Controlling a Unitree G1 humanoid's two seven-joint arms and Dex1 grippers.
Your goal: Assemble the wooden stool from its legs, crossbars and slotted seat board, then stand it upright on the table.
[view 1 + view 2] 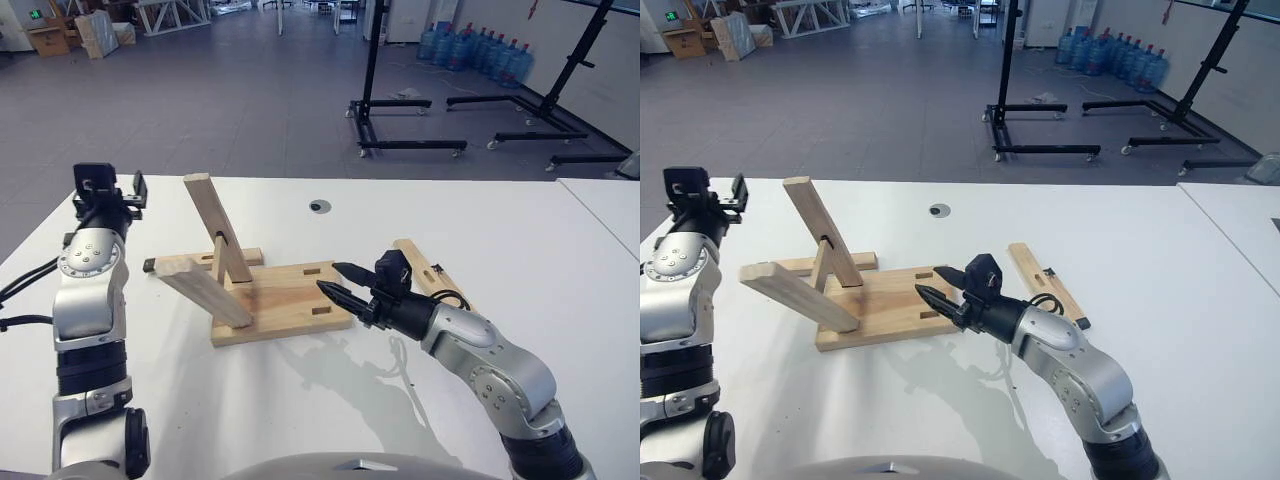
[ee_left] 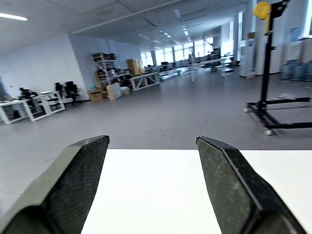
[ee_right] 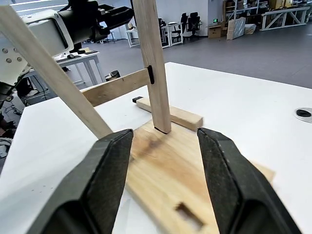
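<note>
The slotted seat board point(image 1: 285, 300) is laid flat on the white table point(image 1: 450, 210), near its middle. A tall leg point(image 1: 215, 225) is stood at the board's left end, tilted back and to the left. It is joined by a short crossbar point(image 1: 218, 262) to a second leg point(image 1: 200, 288), which is slanted low across the board's left front corner, with its far end raised clear of the table. A third leg point(image 1: 248, 257) is seen lying flat just behind the board. A fourth leg point(image 1: 425, 272) is laid loose on the table to the right.

The right tool point(image 1: 328, 277) is held at the board's right edge, pointed left toward the leg pair, with the loose fourth leg just behind it. Its fingers are spread and nothing is held between them. In the right wrist view, the board and the foot of the tall leg are framed between the two fingers point(image 3: 109, 175). The tool seems to be poised well above the wood. Two slots point(image 1: 312, 270) in the board are seen just beside its tips.

The left tool point(image 2: 152, 144) is held raised at the table's left side, well apart from the stool parts. Its fingers are spread wide, with only bare table between them.
</note>
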